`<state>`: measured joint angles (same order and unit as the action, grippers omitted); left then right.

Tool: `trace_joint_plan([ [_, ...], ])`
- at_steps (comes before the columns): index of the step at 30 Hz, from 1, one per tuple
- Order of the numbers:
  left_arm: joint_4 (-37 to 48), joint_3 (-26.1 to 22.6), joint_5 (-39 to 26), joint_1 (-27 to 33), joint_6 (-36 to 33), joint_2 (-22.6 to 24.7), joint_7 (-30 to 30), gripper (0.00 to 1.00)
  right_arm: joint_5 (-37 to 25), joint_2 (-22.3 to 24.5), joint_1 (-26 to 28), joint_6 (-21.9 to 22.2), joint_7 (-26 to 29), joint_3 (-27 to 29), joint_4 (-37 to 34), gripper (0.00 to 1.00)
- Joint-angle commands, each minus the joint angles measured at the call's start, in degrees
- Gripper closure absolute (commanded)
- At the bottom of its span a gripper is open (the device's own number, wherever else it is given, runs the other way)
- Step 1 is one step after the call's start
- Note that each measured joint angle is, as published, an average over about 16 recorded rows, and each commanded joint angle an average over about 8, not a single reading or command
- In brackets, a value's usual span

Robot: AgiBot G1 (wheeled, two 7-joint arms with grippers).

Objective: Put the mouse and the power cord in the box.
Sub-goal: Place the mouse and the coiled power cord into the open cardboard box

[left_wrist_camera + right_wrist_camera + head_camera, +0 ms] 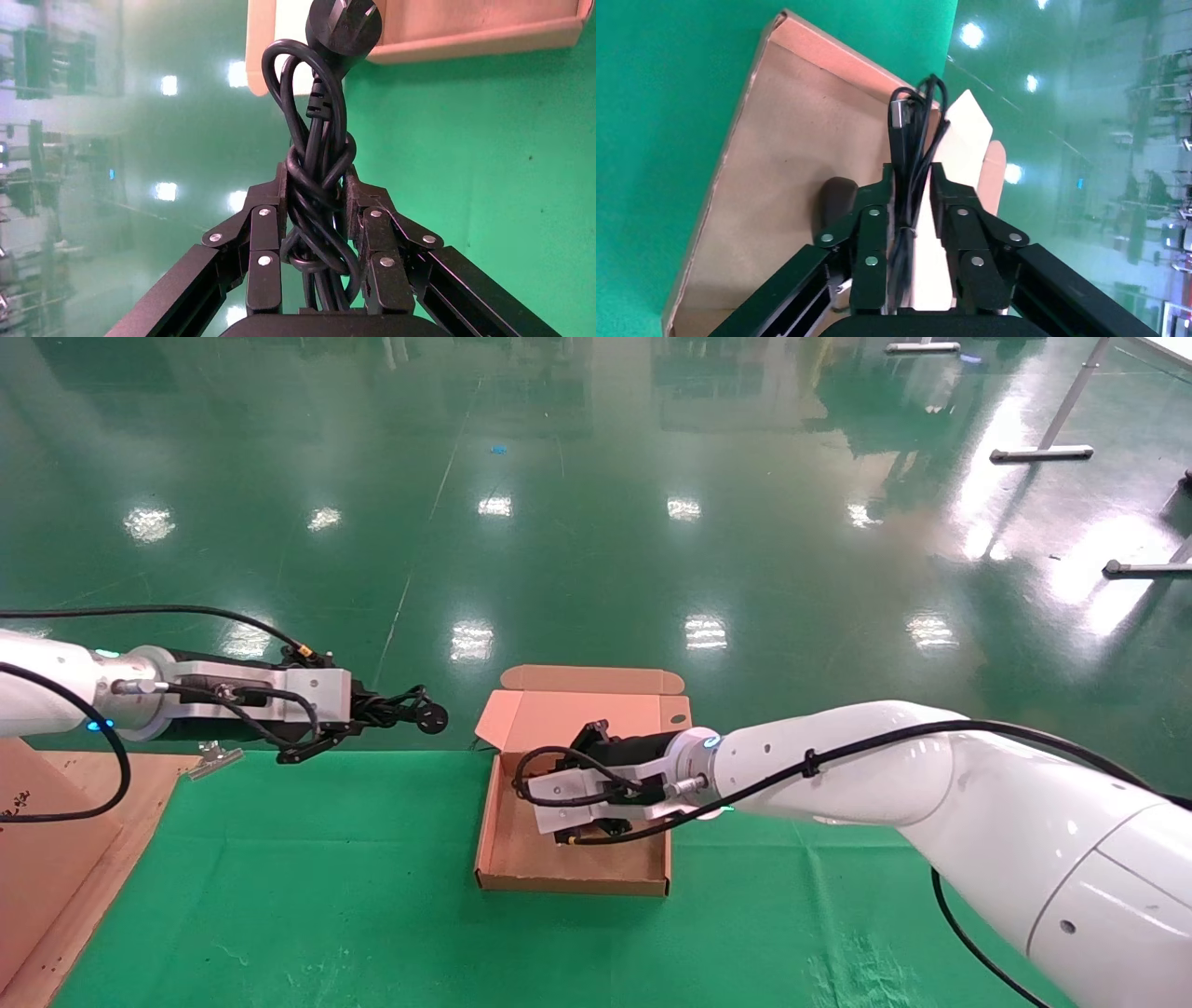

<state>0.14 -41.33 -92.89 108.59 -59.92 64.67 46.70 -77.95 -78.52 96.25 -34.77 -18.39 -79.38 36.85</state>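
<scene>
A: Where is the power cord held, and how is it lying?

B: It is clamped between the fingers of the left gripper, bundled and knotted, with its long axis running straight out along the gripper. The round plug leads, pointing toward the box. In the left wrist view the plug is seen just overlapping the near edge of the box.

A: So on which side is the box placed from that gripper?

B: To the robot's right of it, near but not yet beneath it. The bundle hangs off the far edge of the green mat, beside the left lid flap. A sideways carry toward the right is judged to be needed before the cord can be released over the tray.

A: Is the tray free for it?

B: Not entirely. The right gripper is parked low over the box interior, its fingers closed on a thin bundled cable ending in a small flat connector. The mouse is seen just beside those fingers, apparently resting on the box floor; whether the cable belongs to it cannot be confirmed.

A: Which arm is nearer the box, then?

B: The right one, already over it. The left is the one carrying the cord, so a collision between the two is the risk to be weighed if the right arm is not withdrawn first.
</scene>
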Motion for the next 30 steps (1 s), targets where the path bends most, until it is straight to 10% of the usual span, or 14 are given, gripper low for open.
trace_joint_plan([
  [1, -0.07, 0.00, 0.01, 0.03, -0.14, 0.34, -0.19, 1.00, 0.59, 0.00, 0.11, 0.18, -0.18, -0.47, -0.07, 0.00],
  [30, -0.70, -0.43, -0.63, -8.34, 4.21, 9.51, -0.43, 1.00, 15.67, 0.83, 1.10, 2.78, 0.60, 2.29, -12.58, 0.00],
])
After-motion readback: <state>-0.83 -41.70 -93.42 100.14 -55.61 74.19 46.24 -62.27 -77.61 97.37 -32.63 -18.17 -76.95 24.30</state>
